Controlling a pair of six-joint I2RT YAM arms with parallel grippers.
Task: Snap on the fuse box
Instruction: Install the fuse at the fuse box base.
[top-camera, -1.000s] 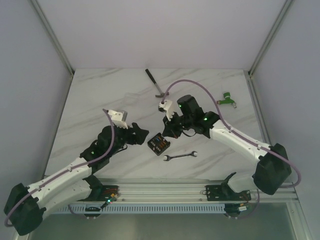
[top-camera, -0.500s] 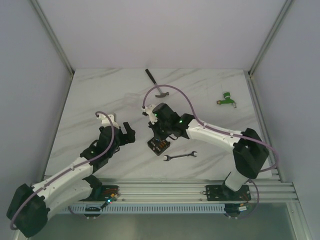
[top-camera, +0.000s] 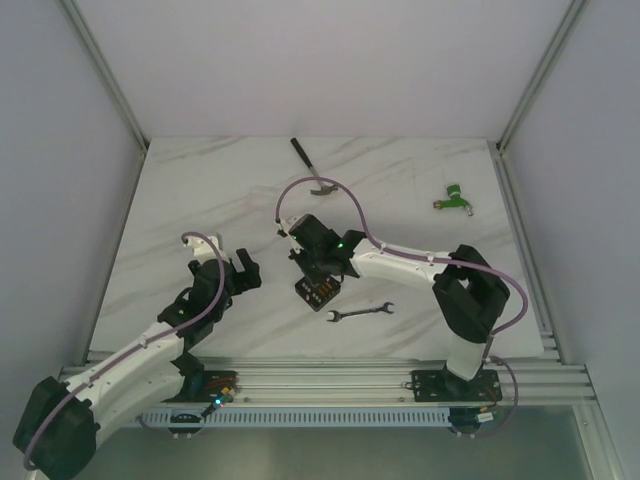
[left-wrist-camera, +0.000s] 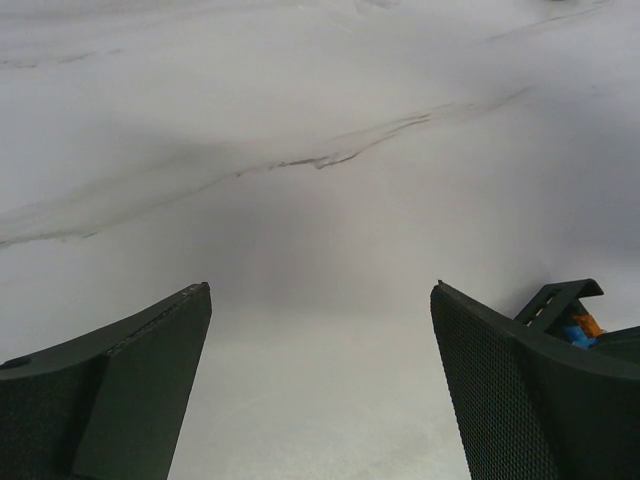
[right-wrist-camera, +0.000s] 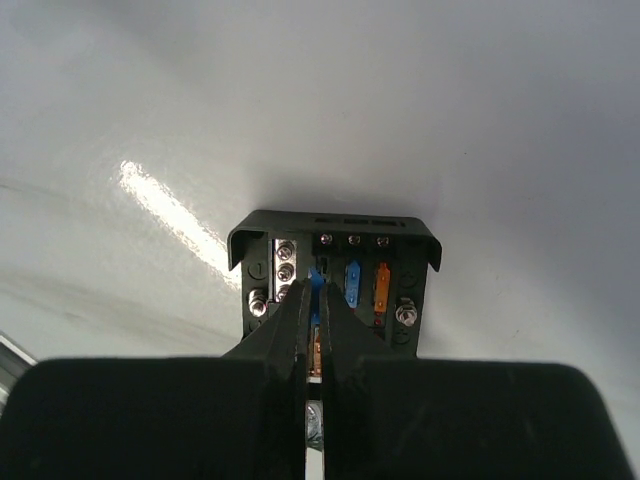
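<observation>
The fuse box (top-camera: 318, 291) lies on the table (top-camera: 200, 190), blue and orange fuses (right-wrist-camera: 351, 283) inside (clear only from the right wrist). Right gripper (right-wrist-camera: 312, 300) over it, jaws pressed together; left gripper (left-wrist-camera: 320, 290), jaws spread.

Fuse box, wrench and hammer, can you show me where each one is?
fuse box (top-camera: 319, 293), top view, on its open face with the coloured fuses.
wrench (top-camera: 360, 312), top view, middle of its shaft.
hammer (top-camera: 307, 163), top view, middle of its handle.
</observation>
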